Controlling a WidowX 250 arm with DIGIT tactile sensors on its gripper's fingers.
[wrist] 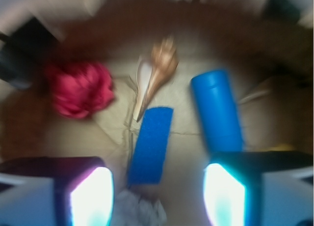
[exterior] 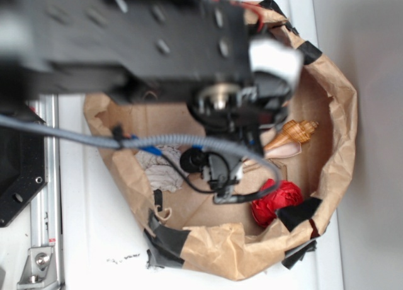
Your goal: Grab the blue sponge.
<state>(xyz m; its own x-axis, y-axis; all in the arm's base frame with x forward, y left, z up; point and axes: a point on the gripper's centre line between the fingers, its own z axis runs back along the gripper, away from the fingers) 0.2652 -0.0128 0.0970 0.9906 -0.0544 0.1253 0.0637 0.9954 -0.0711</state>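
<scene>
Brown crumpled paper forms a shallow basket (exterior: 334, 113) on a white desk (exterior: 101, 239) in the exterior view. We see the black robot arm (exterior: 126, 38) hanging over it and hiding most of the inside. A red crumpled ball of cloth (exterior: 277, 200) lies at the basket's lower right, a tan spiral seashell (exterior: 295, 133) sits above it, and a whitish rag (exterior: 160, 169) lies to the left. We cannot find the sponge here; the arm covers it.

From the wrist view, which is blurred, we see the flat rectangular bright-blue sponge (wrist: 151, 145) lying on the paper floor, between and just ahead of the gripper (wrist: 157, 194), whose two fingers are spread wide with nothing between them. The sponge sits nearer the left finger. A smooth blue plastic bottle (wrist: 217, 110) lies just beside the sponge on the right, reaching toward the right finger (wrist: 223, 196). The shell's tip nearly touches the sponge's far end.

Our worry is that a straight descent could land the right finger on the bottle, or close on both. The rag (wrist: 140, 209) beneath could also snag.
</scene>
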